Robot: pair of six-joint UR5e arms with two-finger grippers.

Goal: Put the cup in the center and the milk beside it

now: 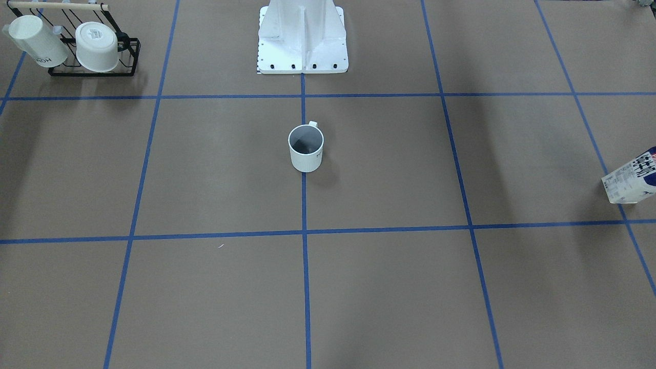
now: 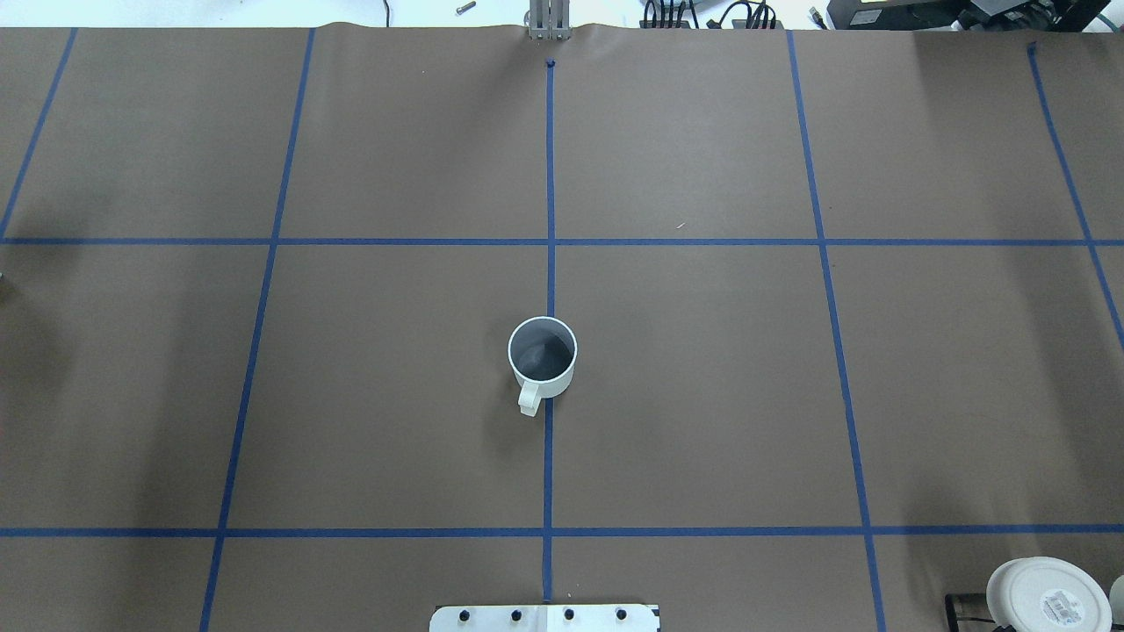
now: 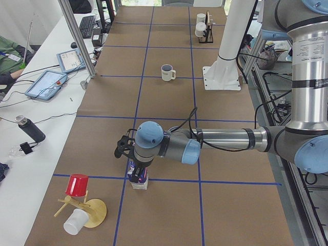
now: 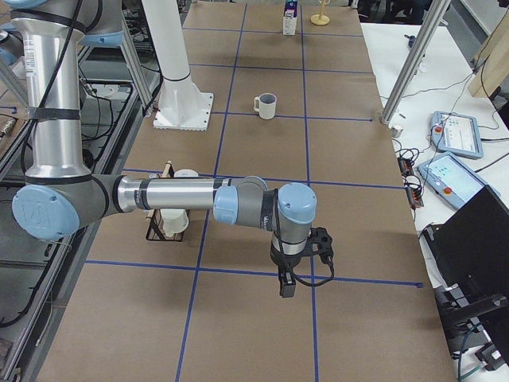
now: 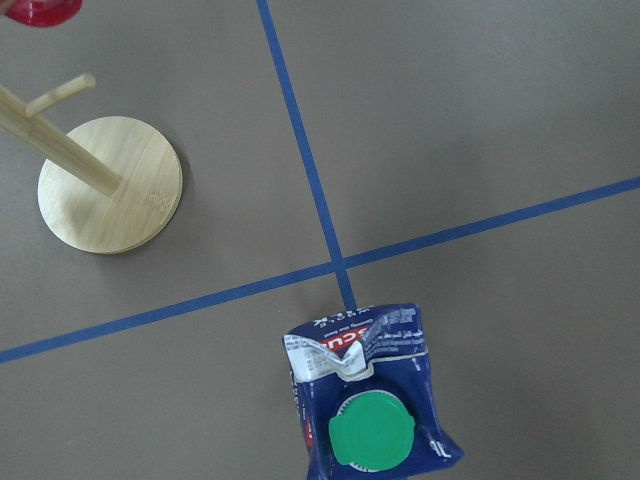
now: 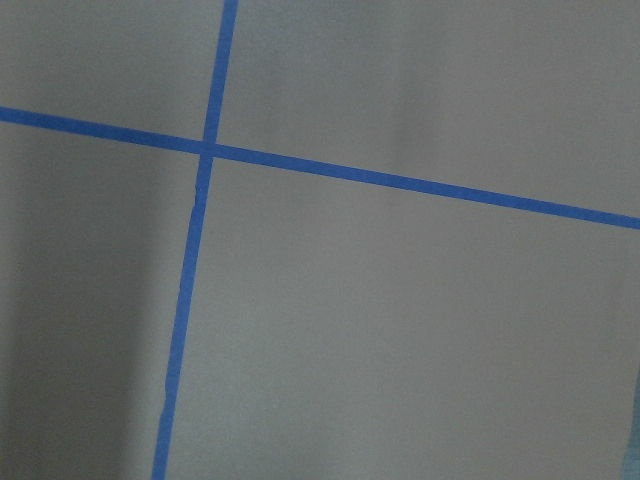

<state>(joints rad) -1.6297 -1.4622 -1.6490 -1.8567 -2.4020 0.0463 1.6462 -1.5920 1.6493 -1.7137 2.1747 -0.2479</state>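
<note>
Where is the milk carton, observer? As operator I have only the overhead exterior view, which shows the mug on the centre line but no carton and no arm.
Observer: The milk stands upright outside your frame, towards the robot's left end, just beside a blue tape crossing.
Operator: Is an arm near it?
Observer: Yes. The left gripper is at the carton's top. I cannot tell whether its jaws are open or touching it.
Operator: Anything close that might get in the way?
Observer: A wooden stand with a round base is nearby, across a tape line from the carton and not touching it.
</note>
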